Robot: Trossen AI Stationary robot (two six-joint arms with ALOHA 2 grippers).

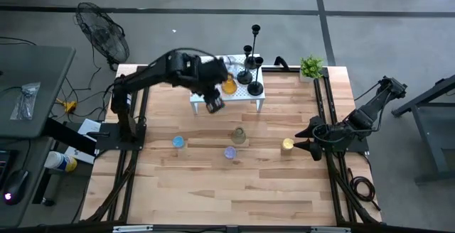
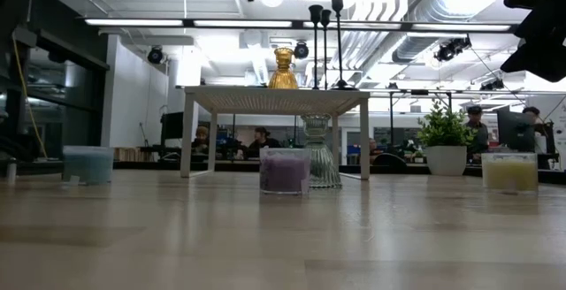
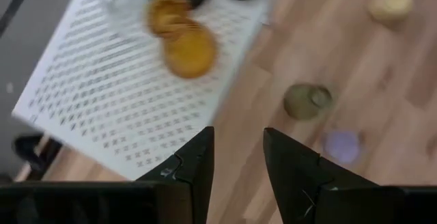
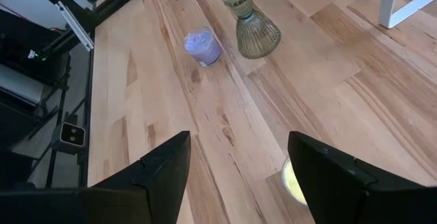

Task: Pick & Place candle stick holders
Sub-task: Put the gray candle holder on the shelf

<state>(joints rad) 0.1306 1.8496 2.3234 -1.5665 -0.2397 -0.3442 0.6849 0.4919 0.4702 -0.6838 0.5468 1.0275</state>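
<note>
The left gripper (image 1: 215, 104) is hovering empty, fingers parted, over the white stand (image 1: 202, 96), where the amber holder (image 1: 228, 86) and three black candlesticks (image 1: 249, 68) are standing, while the right gripper (image 1: 304, 138) is waiting partly open beside the yellow holder (image 1: 287, 144).

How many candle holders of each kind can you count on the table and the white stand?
Black candlesticks: 3
Amber glass holder: 1
Clear ribbed glass holders: 2
Blue holder: 1
Purple holder: 1
Yellow holder: 1
Total: 9
</note>
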